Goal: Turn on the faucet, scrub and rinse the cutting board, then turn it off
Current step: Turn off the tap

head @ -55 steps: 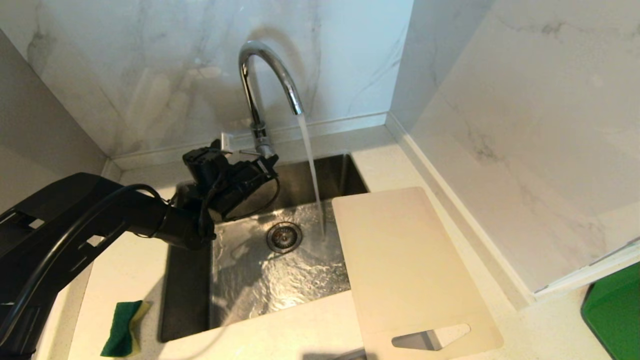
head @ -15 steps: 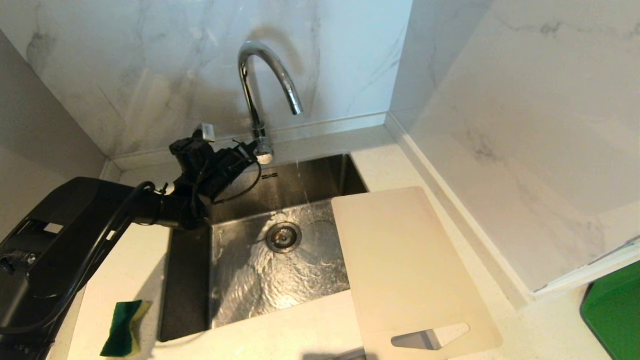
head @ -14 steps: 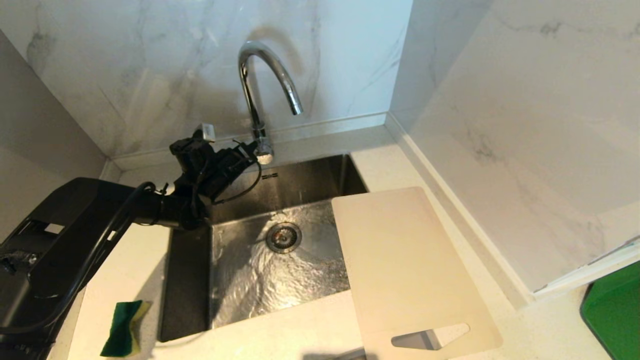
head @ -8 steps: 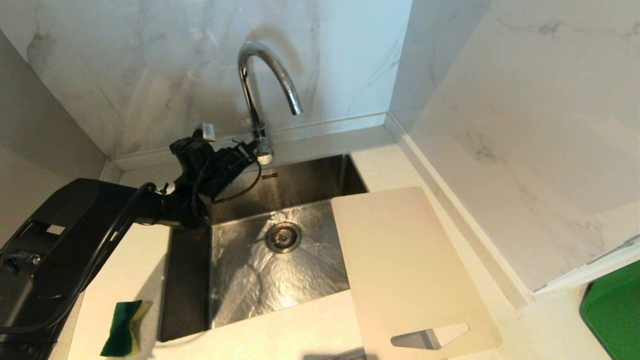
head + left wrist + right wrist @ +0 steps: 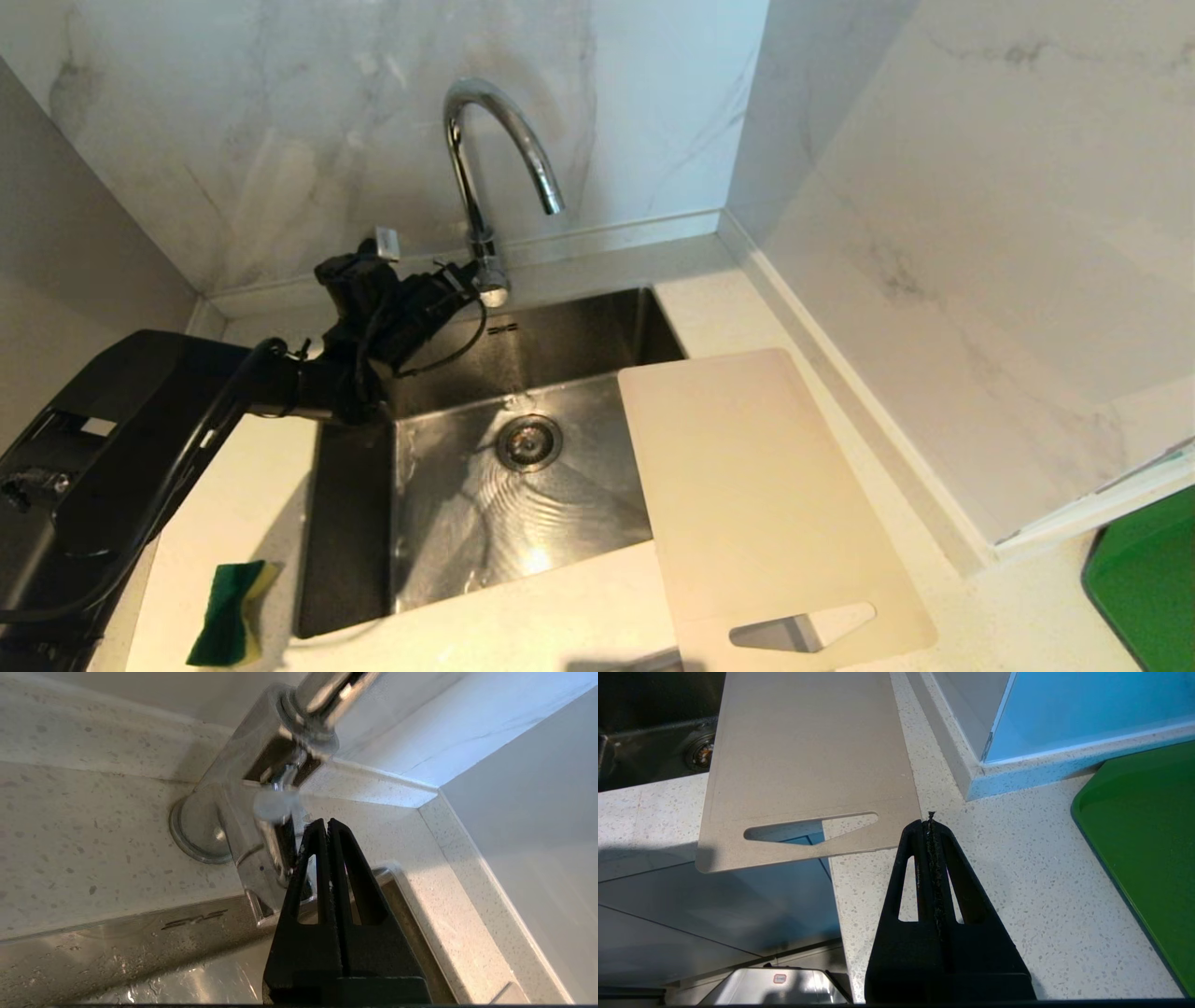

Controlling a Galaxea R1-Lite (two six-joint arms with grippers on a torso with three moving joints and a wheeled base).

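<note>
The chrome gooseneck faucet [image 5: 495, 140] stands behind the sink, and no water runs from its spout. My left gripper [image 5: 467, 280] is shut and empty, with its tips right beside the lever at the faucet's base. In the left wrist view the shut fingertips [image 5: 327, 822] sit against the side of the faucet body [image 5: 261, 793]. The cream cutting board [image 5: 747, 485] lies flat across the sink's right rim and the counter, handle slot toward me. My right gripper [image 5: 930, 821] is shut and hangs over the counter beside the cutting board's [image 5: 808, 765] slot end; it is outside the head view.
The steel sink [image 5: 355, 523] holds rippling water around the drain [image 5: 529, 442]. A green-and-yellow sponge [image 5: 229, 611] lies on the counter at the sink's left. A green tray [image 5: 1144, 579] sits at the far right, past the wall corner, and shows as the green tray [image 5: 1148, 835] in the right wrist view.
The stream that ran from the spout has stopped, the last drips are gone and the ripples are settling. My left gripper moved up-left to the faucet's base and is still moving slowly.
</note>
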